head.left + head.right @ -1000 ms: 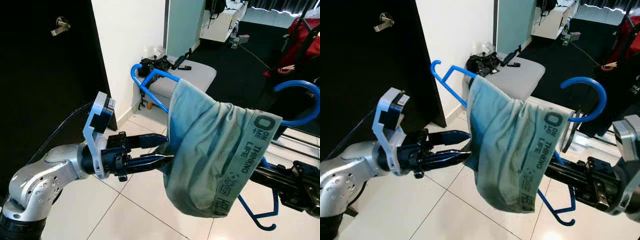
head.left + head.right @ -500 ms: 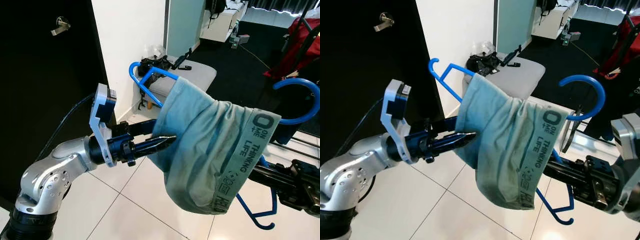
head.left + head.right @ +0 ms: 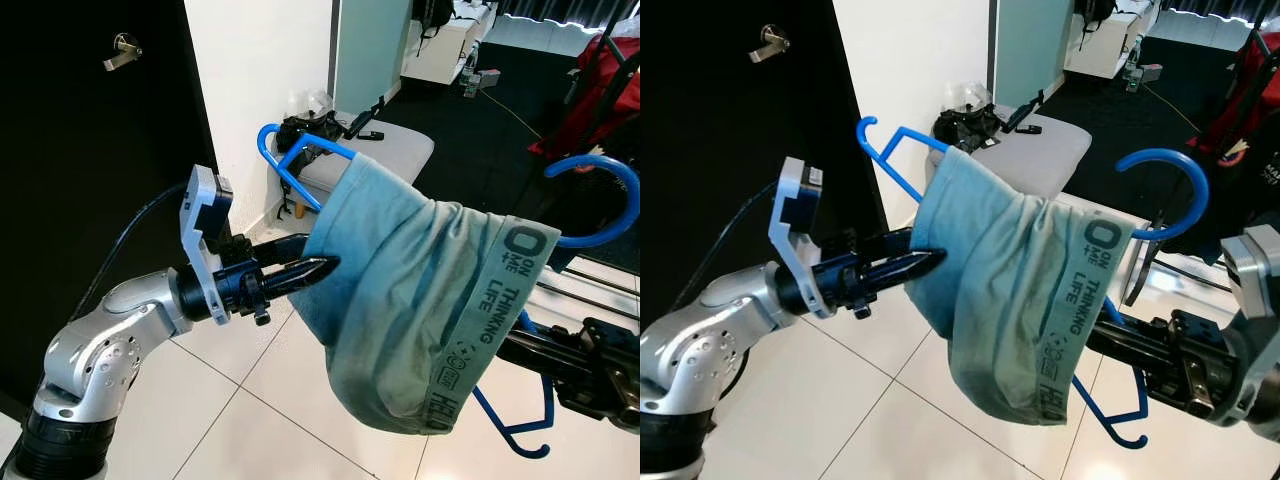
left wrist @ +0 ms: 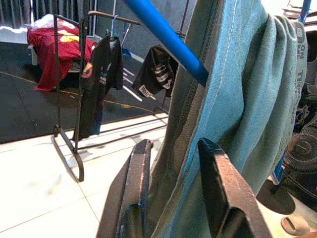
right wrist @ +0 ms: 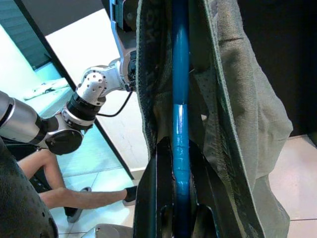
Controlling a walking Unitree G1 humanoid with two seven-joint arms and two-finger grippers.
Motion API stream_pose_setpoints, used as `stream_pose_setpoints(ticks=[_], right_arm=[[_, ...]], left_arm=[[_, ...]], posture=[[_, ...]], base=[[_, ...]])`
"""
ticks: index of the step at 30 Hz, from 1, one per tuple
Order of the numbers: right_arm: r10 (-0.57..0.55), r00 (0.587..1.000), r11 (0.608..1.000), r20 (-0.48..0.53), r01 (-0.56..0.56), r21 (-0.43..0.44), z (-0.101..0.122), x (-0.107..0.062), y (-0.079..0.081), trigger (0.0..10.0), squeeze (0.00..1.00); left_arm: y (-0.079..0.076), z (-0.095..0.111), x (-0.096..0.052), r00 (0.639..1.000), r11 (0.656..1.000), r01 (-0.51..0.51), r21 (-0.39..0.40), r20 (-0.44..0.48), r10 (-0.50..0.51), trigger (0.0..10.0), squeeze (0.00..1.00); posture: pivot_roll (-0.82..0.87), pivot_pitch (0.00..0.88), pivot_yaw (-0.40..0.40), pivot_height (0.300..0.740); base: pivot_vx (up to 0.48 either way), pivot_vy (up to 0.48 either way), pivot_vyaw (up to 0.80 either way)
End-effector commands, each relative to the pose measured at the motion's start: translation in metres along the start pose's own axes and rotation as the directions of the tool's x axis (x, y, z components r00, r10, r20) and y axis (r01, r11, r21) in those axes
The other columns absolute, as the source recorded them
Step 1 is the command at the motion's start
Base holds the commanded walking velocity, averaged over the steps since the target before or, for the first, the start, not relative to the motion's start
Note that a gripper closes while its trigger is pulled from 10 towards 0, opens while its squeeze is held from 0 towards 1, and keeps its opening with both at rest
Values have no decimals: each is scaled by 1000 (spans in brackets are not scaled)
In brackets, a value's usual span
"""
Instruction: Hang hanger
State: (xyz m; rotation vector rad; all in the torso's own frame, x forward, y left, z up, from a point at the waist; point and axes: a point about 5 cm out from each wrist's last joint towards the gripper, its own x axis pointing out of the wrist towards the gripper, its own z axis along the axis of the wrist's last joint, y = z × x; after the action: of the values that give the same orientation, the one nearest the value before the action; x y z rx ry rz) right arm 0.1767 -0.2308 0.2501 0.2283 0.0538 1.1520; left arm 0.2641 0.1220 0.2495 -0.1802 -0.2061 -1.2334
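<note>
A blue plastic hanger (image 3: 598, 200) is held up in front of me with a teal garment (image 3: 420, 300) draped over its bar. My right gripper (image 3: 1122, 346) is shut on the hanger's lower bar (image 5: 180, 124), partly hidden behind the cloth. Reaching in from the left, my left gripper (image 3: 306, 269) is open, with the garment's left edge (image 4: 237, 99) between its fingers (image 4: 141, 163). The hanger's hook curves up at the right; its other end (image 3: 272, 150) sticks out at the left, beyond the cloth.
A black door with a metal handle (image 3: 120, 50) stands at the left beside a white wall. A grey seat (image 3: 385, 150) with black items sits behind the hanger. A drying rack (image 4: 74, 99) carries dark clothes. A person's legs (image 5: 64, 198) are near my left arm.
My left gripper moved its open fingers to either side of the garment's left edge. The right arm and hanger have barely moved.
</note>
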Motion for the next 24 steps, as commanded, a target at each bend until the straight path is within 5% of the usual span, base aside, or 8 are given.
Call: stream_pose_setpoints(ticks=[1, 24], right_arm=[[21, 1000, 1000, -16, -21, -14, 2, 4, 4, 10000, 0], [-93, 988, 995, -127, 97, 19, -23, -3, -4, 10000, 0]], left_arm=[[4, 7, -2, 999, 1000, -8, 7, 31, 8, 0, 0], [12, 62, -18, 974, 999, -2, 46, 227, -8, 0, 0]], posture=[[-79, 99, 6, 740], [-75, 103, 10, 740]], base=[[0, 0, 0], [0, 0, 0]])
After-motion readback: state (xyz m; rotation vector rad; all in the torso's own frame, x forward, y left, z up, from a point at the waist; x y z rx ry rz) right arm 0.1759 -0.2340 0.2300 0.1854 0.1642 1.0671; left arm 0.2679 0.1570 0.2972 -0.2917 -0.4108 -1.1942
